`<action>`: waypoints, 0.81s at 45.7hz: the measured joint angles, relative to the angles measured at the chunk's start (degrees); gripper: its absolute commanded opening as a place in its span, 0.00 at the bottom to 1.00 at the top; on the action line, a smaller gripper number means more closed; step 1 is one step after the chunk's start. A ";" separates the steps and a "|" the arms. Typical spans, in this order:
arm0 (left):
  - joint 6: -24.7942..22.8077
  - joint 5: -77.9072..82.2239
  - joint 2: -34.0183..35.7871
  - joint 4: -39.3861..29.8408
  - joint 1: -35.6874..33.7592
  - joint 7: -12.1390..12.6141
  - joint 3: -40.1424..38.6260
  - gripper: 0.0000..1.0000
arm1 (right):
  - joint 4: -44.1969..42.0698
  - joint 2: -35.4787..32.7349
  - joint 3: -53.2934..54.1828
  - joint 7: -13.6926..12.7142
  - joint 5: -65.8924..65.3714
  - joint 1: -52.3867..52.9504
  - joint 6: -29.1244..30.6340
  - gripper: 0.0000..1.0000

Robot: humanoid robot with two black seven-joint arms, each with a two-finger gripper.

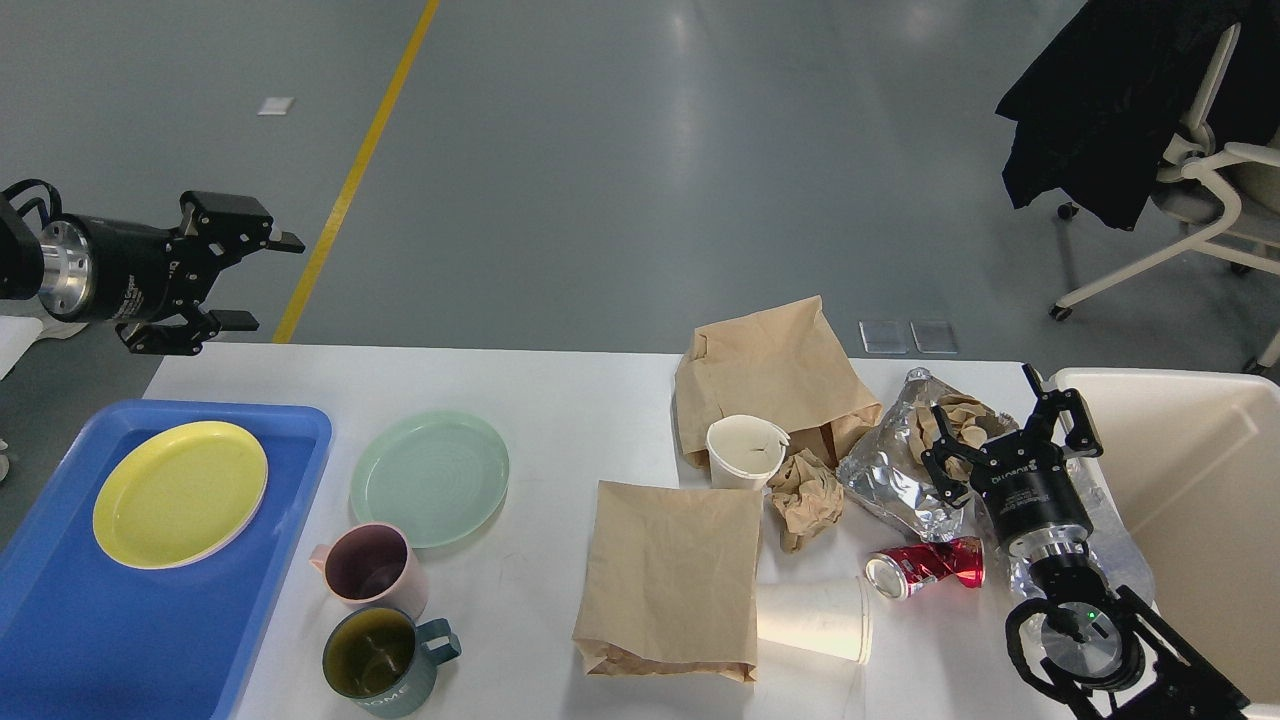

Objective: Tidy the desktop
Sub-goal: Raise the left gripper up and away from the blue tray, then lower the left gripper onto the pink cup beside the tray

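Note:
The white desktop [560, 400] holds dishes on its left and rubbish on its right. My left gripper [268, 280] is open and empty, raised above the table's far left corner, pointing right. My right gripper [1000, 425] is open and empty, over the crumpled foil wrapper [890, 480]. A yellow plate [180, 492] lies in the blue tray [80, 630]. A green plate [430, 478], a pink mug [368, 564] and a dark green mug [382, 660] stand on the desktop.
Two brown paper bags [770, 375] [672, 575], a paper ball [806, 497], an upright paper cup [745, 450], a tipped paper cup [815, 618] and a crushed red can [925, 565] lie mid-right. A cream bin [1200, 500] stands at the right edge. An office chair [1200, 170] stands behind.

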 measured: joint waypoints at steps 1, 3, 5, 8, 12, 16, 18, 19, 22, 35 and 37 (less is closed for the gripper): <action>-0.17 0.02 -0.25 0.00 -0.89 0.00 0.86 0.97 | 0.00 0.00 0.00 0.00 0.02 0.00 0.00 1.00; -0.69 0.04 -1.16 -0.09 -3.28 0.00 3.41 0.97 | -0.01 0.00 0.00 0.00 0.05 0.00 0.00 1.00; -1.51 0.04 -2.57 -0.20 -6.14 -0.12 7.28 0.97 | -0.01 0.00 0.00 0.00 0.07 0.00 0.00 1.00; -2.85 0.04 -5.42 -0.29 -10.42 -0.47 14.06 0.97 | -0.01 0.00 0.00 0.00 0.08 0.00 0.00 1.00; -5.10 0.04 -10.64 -0.64 -15.56 -0.71 23.01 0.97 | -0.01 0.00 0.00 0.00 0.08 0.00 0.00 1.00; -9.46 0.04 -16.60 -0.96 -20.01 -0.68 30.82 0.96 | -0.01 0.00 0.00 0.00 0.07 0.00 0.00 1.00; -12.47 0.04 -20.77 -1.48 -22.50 -0.64 34.44 0.96 | -0.02 0.00 0.00 0.00 0.07 0.00 0.00 1.00; -13.80 0.03 -22.77 -1.82 -23.72 -0.65 35.78 0.96 | -0.02 0.00 0.00 0.00 0.07 0.00 0.00 1.00; -17.44 -0.09 -28.13 -3.95 -27.94 -0.70 38.50 0.96 | -0.01 0.00 0.00 0.00 0.03 0.01 0.00 1.00; -19.86 -2.84 -41.31 -21.52 -48.00 -0.84 43.04 0.96 | -0.01 0.00 0.00 0.00 0.01 0.01 0.00 1.00; -19.21 -4.69 -42.77 -24.69 -51.49 -1.15 43.90 0.96 | -0.02 0.00 0.00 0.00 0.03 0.01 0.00 1.00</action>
